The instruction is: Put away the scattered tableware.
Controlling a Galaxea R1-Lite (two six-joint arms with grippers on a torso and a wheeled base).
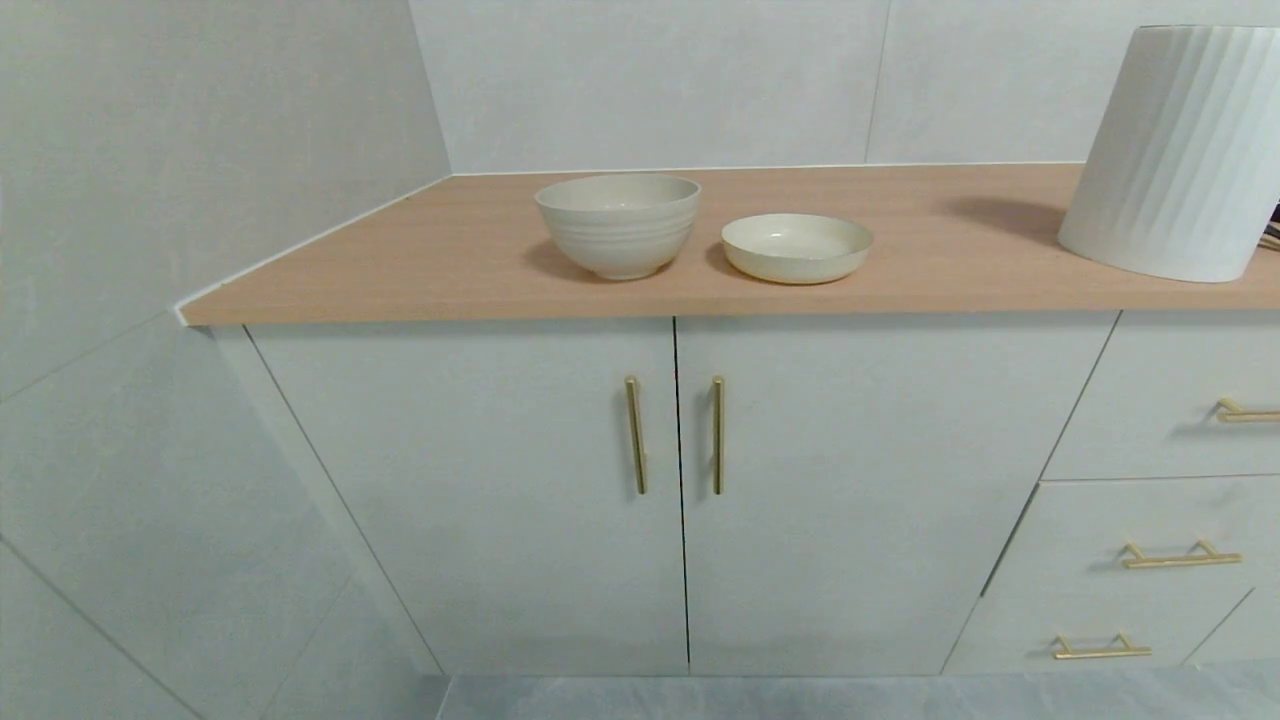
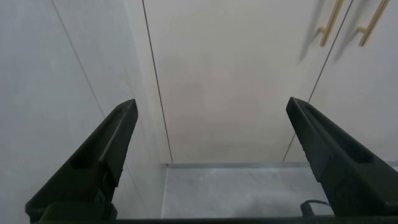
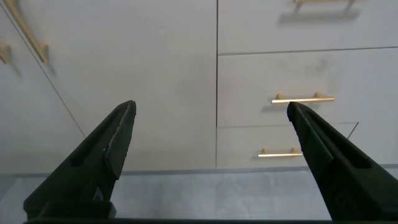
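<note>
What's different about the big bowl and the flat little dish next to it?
The deep bowl stands taller than the shallow dish. The deep bowl has ridged rings around its outside; the shallow dish looks smooth. Both sit upright, empty, apart on the wooden countertop.

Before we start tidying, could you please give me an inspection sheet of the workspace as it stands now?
Surface: wooden countertop, level, in a wall corner.
Job's things: deep bowl and shallow dish, both upright, side by side, apart, with the bowl on the left.
Clutter: white ribbed cylinder at the counter's right end.
Hands: left hand open and empty, low before a cabinet door; right hand open and empty, before the drawers.
Cables: thin strands beside the cylinder, too small to tell.
Surroundings: cabinet doors shut, drawers shut, tiled wall.
</note>
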